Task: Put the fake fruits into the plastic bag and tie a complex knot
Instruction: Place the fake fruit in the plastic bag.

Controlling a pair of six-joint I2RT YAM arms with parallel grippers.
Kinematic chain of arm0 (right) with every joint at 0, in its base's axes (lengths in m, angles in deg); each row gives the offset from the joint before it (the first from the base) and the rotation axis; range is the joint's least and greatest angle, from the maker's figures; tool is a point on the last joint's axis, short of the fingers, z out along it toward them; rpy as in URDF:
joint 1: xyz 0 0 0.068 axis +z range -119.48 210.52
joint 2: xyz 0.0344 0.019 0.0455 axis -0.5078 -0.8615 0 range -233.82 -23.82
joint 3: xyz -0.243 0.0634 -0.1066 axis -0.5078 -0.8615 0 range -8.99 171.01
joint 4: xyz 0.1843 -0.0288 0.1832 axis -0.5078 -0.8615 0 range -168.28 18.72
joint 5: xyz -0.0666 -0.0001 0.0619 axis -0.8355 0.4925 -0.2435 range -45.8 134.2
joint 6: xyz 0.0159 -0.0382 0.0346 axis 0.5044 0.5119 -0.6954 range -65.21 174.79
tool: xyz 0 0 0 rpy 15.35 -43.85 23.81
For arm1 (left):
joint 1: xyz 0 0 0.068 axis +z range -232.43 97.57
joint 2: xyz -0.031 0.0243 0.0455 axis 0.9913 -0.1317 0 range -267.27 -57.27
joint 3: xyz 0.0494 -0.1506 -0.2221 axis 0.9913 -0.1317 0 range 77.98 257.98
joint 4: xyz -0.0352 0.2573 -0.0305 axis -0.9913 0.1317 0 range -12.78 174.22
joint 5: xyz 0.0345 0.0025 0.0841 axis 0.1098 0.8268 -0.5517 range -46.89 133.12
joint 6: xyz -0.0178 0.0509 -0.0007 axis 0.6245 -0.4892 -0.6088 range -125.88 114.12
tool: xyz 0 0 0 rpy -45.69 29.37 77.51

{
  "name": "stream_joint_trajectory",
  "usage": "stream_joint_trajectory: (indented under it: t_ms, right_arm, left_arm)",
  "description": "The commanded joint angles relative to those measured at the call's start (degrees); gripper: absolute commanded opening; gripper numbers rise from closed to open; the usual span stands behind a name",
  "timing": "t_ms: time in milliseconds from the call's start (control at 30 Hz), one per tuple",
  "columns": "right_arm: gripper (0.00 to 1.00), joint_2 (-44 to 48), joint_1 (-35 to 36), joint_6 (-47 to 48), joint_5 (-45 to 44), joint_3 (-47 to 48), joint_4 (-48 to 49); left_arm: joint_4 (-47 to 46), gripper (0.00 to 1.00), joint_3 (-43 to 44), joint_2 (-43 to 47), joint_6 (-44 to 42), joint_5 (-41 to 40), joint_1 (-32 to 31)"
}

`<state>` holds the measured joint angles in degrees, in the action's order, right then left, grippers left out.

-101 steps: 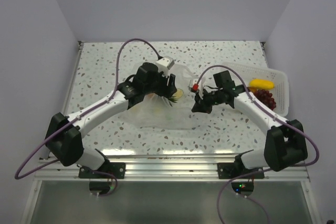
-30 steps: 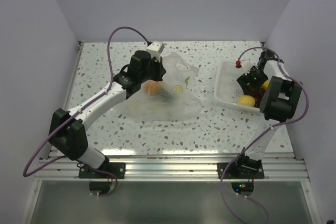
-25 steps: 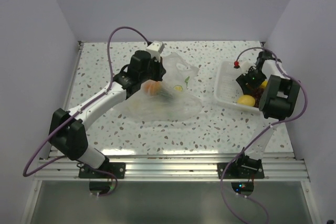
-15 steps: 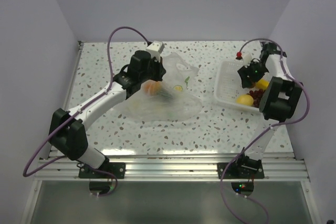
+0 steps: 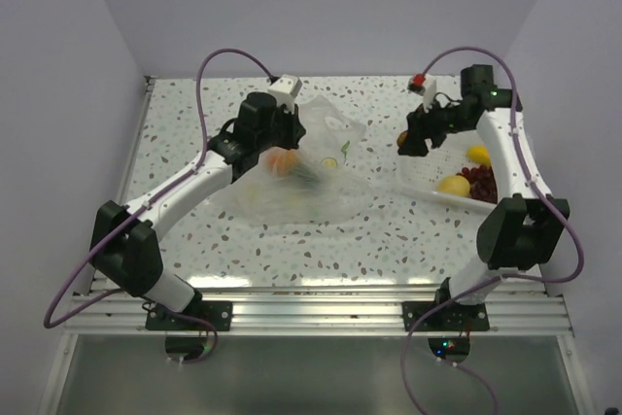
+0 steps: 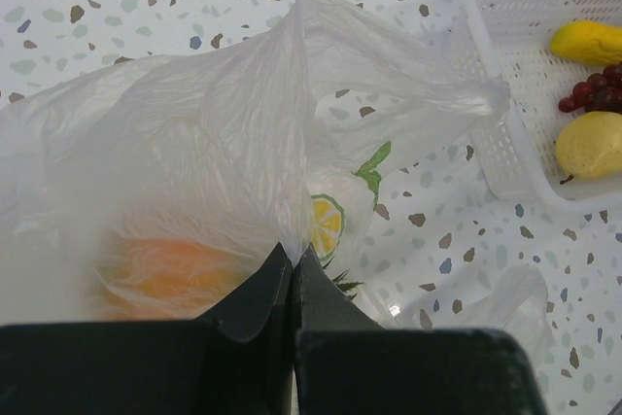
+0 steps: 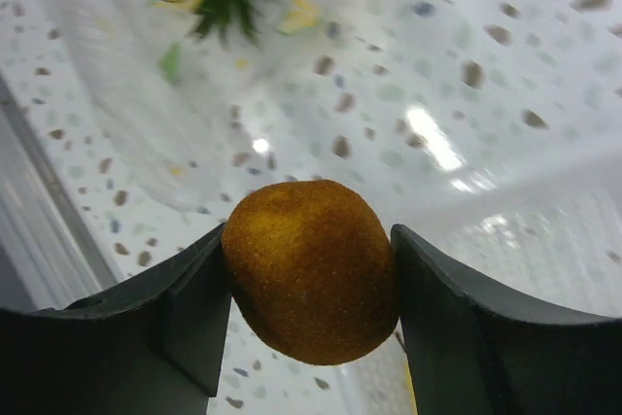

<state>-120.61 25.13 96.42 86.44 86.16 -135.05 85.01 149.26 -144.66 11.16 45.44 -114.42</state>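
Our right gripper (image 5: 408,141) has left the tray (image 5: 434,194) by the table's (image 5: 194,114) right edge, clamping an orange fruit (image 7: 311,284). Our left gripper (image 6: 293,269) pinches tight what seems the plastic bag's (image 6: 214,143) rim.

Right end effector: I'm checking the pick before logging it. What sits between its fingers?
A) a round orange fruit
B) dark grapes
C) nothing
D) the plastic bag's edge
A: in the right wrist view, the right end effector clamps a round orange fruit from both sides.
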Motion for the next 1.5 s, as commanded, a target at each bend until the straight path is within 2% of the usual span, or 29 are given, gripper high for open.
stream_joint_trajectory:
  t_ms: [0, 33, 100, 133, 267, 333, 567, 700, 733, 833, 900, 967, 1033, 1133, 1167, 1200, 1267, 1333, 1367, 1433, 1467]
  right_arm:
    - [0.36, 5.03, 9.47, -11.72, 7.33, -6.88, 8.54]
    - [0.35, 6.08, 10.91, -16.44, 7.16, -8.3, 11.36]
    - [0.34, 6.18, 14.69, -25.05, 6.02, -11.38, 22.86]
    - [0.33, 5.92, 15.84, -27.45, 5.49, -11.74, 29.68]
    - [0.3, 3.28, 22.78, -37.31, -0.39, -12.36, 44.67]
    - [0.29, 0.22, 25.76, -39.25, -4.87, -11.57, 48.72]
    - [0.27, -9.8, 31.21, -44.61, -10.77, -6.48, 55.67]
    - [0.24, -12.01, 33.95, -49.87, -15.95, -4.81, 60.68]
    - [0.21, -12.36, 34.39, -51.02, -16.66, -4.45, 61.21]
    - [0.22, -13.42, 35.0, -55.94, -18.24, -3.4, 63.15]
    - [0.26, -13.68, 35.18, -59.27, -17.11, -3.13, 64.98]
    - [0.35, -14.21, 35.62, -62.17, -17.8, -3.31, 65.61]
    - [0.37, -15.53, 36.06, -64.81, -18.07, -4.7, 67.72]
    - [0.35, -16.76, 36.94, -66.93, -22.02, -8.13, 71.49]
    - [0.45, -17.2, 36.94, -68.51, -22.2, -8.84, 73.94]
    - [0.6, -17.29, 37.29, -69.13, -24.2, -9.63, 74.75]
    - [0.68, -17.73, 37.55, -70.45, -25.36, -10.69, 75.98]
    - [0.86, -17.38, 37.47, -70.72, -27.11, -10.95, 76.07]
    - [0.91, -17.12, 37.55, -70.2, -27.21, -10.78, 75.81]
    - [0.98, -16.24, 37.29, -68.36, -27.91, -10.43, 73.1]
    - [0.98, -14.93, 37.29, -66.08, -28.0, -10.43, 72.04]
  left_arm:
    - [-1.99, 0.0, 1.84, 0.47, 0.89, 1.27, 0.35]
    - [-2.17, 0.0, 1.75, 0.38, 0.81, 1.54, 0.35]
    - [-2.25, 0.0, 1.58, 0.56, 0.98, 2.5, 0.35]
    - [-2.43, 0.0, 1.4, 0.56, 1.15, 2.94, 0.35]
    - [-2.52, 0.0, 1.4, 0.47, 1.68, 5.4, 0.61]
    - [-2.69, 0.0, 1.57, 0.47, 2.03, 5.76, 0.87]
    - [-3.04, 0.0, 2.01, 0.47, 3.53, 8.65, 2.63]
    - [-2.96, 0.0, 2.1, 0.21, 3.53, 10.33, 2.98]
    - [-3.05, 0.0, 2.02, 0.12, 3.53, 10.59, 3.07]
    - [-3.13, 0.0, 1.93, -0.05, 4.05, 11.56, 3.69]
    - [-3.22, 0.0, 1.66, -0.06, 4.58, 12.26, 4.3]
    - [-3.4, 0.0, 1.4, -0.06, 4.93, 12.61, 4.74]
    - [-3.57, 0.0, 1.31, -0.06, 5.28, 12.7, 4.65]
    - [-3.75, 0.0, 1.22, -0.23, 5.46, 13.31, 4.83]
    - [-3.66, 0.0, 1.22, -0.23, 5.46, 13.4, 4.92]
    - [-3.66, 0.0, 1.22, -0.14, 5.38, 13.58, 4.92]
    - [-3.4, 0.0, 1.31, -0.14, 5.29, 13.49, 5.09]
    - [-3.4, 0.0, 1.31, -0.23, 5.2, 13.41, 5.09]
    - [-3.31, 0.0, 1.4, -0.23, 5.2, 13.32, 5.35]
    - [-3.22, 0.0, 1.4, -0.14, 5.37, 13.23, 5.44]
    - [-3.22, 0.0, 1.31, -0.14, 5.46, 13.23, 5.53]
